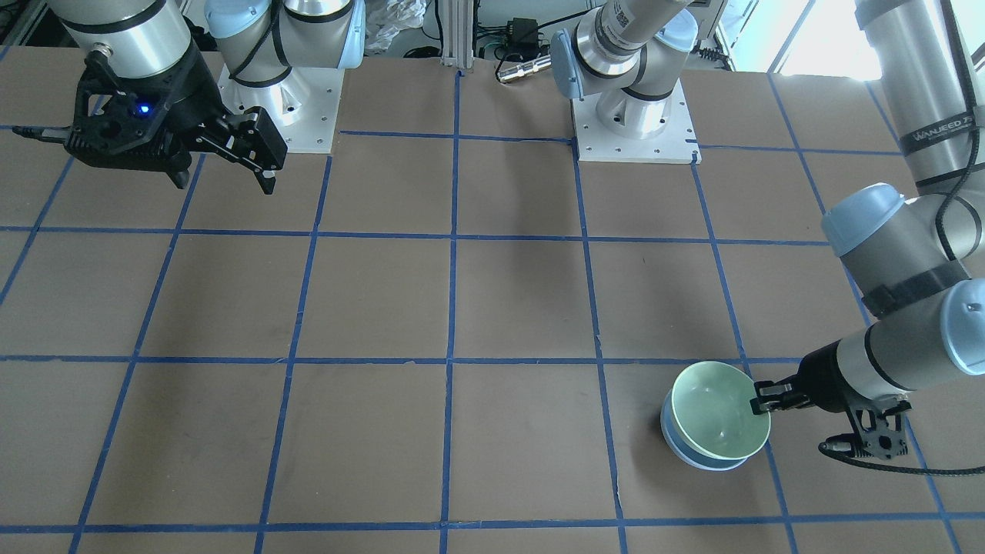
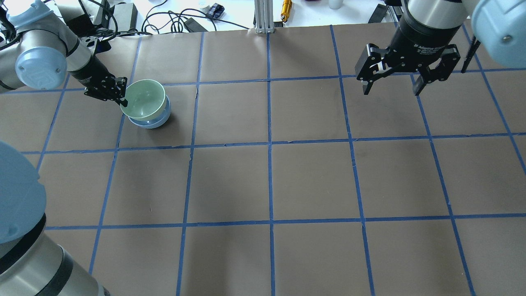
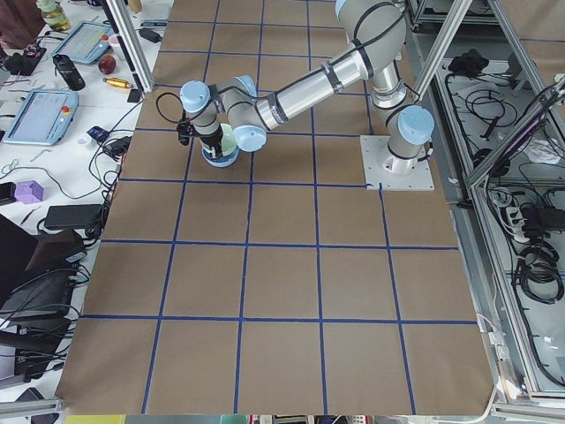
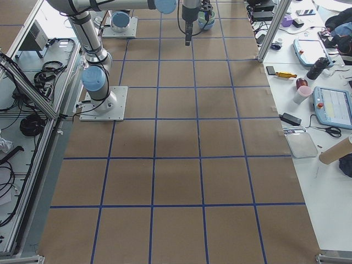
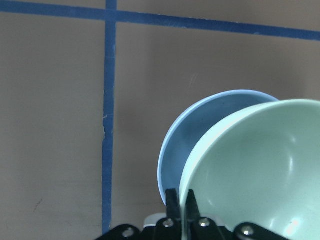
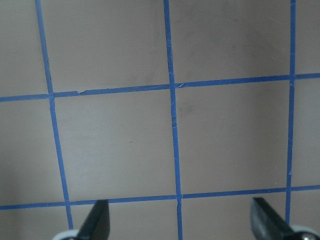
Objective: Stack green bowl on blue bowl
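- Front-facing view: the green bowl point(image 1: 719, 408) lies off centre over the blue bowl point(image 1: 677, 446) and is pinched at its rim by the left claw point(image 1: 762, 400). If it is let go while askew, a rock or a slide to one side is judged likely.
- Overhead view: both bowls are found on the table point(image 2: 312, 181) at its far left, near the far edge but not at it. Open room is left towards the middle. The right claw point(image 2: 392, 88) is held spread wide, empty and well apart.
- Left side view: the left arm point(image 3: 300, 88) is stretched out to the bowls, so a sideways pull could drag both.
- Right side view: the bowls are small and partly hidden, and nothing is added.
- Left wrist view: the fingers point(image 5: 172, 202) are clamped on the green rim. On withdrawal the blue rim may be caught.
- Right wrist view: only table and tape lines point(image 6: 172, 125) are seen between the parted fingers.
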